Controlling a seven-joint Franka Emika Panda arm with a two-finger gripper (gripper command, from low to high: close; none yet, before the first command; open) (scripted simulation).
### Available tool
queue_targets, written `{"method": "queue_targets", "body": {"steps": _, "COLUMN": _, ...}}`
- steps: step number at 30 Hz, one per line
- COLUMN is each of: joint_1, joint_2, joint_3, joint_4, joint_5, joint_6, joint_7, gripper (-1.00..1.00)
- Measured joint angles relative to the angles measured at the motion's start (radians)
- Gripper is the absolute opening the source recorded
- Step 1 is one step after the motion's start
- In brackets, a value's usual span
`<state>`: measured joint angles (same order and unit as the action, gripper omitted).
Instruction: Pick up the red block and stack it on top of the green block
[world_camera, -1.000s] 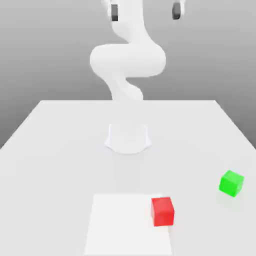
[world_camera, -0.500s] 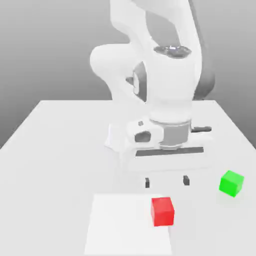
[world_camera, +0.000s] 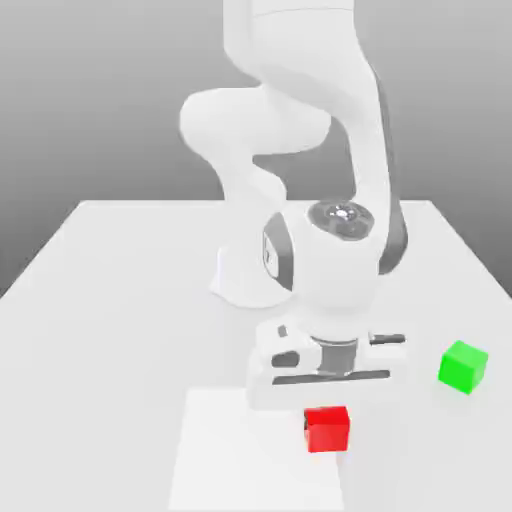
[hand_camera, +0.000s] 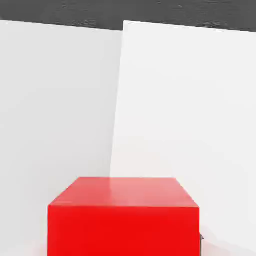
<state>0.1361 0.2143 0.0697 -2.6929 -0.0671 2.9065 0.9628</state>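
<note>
Items are listed from the exterior view's left to its right.

1. Bench (world_camera: 100, 300): a white, flat surface that carries everything below. In the hand view it is the duller white area (hand_camera: 55, 100) beside the brighter patch.
2. Square patch (world_camera: 220, 450): a brighter white than the bench and lying flat on its near part. In the hand view (hand_camera: 190, 100) its edge runs as a straight seam behind the red block.
3. Arm (world_camera: 300, 60): white. Its round base (world_camera: 235, 280) stands on the middle of the bench. The links rise, fold over and come down toward the near side.
4. Wrist housing (world_camera: 320, 365): white with grey trim, held low directly above the red block and hiding the block's upper edge.
5. Jaws: hidden under the housing, so I cannot tell whether they are spread or closed.
6. Red block (world_camera: 327, 430): a cube resting on the right part of the square patch, just under the housing. In the hand view (hand_camera: 123, 220) it sits close to the camera, with its top face and one side visible.
7. Green block (world_camera: 463, 366): a cube on the bare bench toward the right edge. It is apart from the red block and off the patch.
</note>
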Motion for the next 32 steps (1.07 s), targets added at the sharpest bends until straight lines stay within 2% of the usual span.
{"method": "queue_targets", "body": {"steps": 4, "joint_1": -0.005, "joint_2": -0.136, "joint_3": 0.023, "joint_4": -0.020, "joint_5": 0.045, "joint_6": -0.115, "joint_7": -0.027, "gripper": -1.00}}
{"method": "queue_targets", "body": {"steps": 15, "joint_1": 0.422, "joint_2": -0.251, "joint_3": 0.236, "joint_4": 0.002, "joint_5": 0.097, "joint_6": -0.249, "joint_7": 0.401, "gripper": -1.00}}
{"method": "queue_targets", "body": {"steps": 21, "joint_1": 0.468, "joint_2": -0.079, "joint_3": 0.180, "joint_4": 0.014, "joint_5": -0.040, "joint_6": -0.096, "joint_7": 0.544, "gripper": -1.00}}
{"method": "queue_targets", "body": {"steps": 22, "joint_1": 0.475, "joint_2": -0.055, "joint_3": 0.169, "joint_4": 0.015, "joint_5": -0.057, "joint_6": -0.074, "joint_7": 0.557, "gripper": 1.00}}
{"method": "queue_targets", "body": {"steps": 28, "joint_1": 0.479, "joint_2": -0.042, "joint_3": 0.163, "joint_4": 0.016, "joint_5": -0.068, "joint_6": -0.064, "joint_7": 0.564, "gripper": 1.00}}
{"method": "queue_targets", "body": {"steps": 32, "joint_1": 0.475, "joint_2": -0.142, "joint_3": 0.184, "joint_4": 0.011, "joint_5": 0.012, "joint_6": -0.154, "joint_7": 0.507, "gripper": 1.00}}
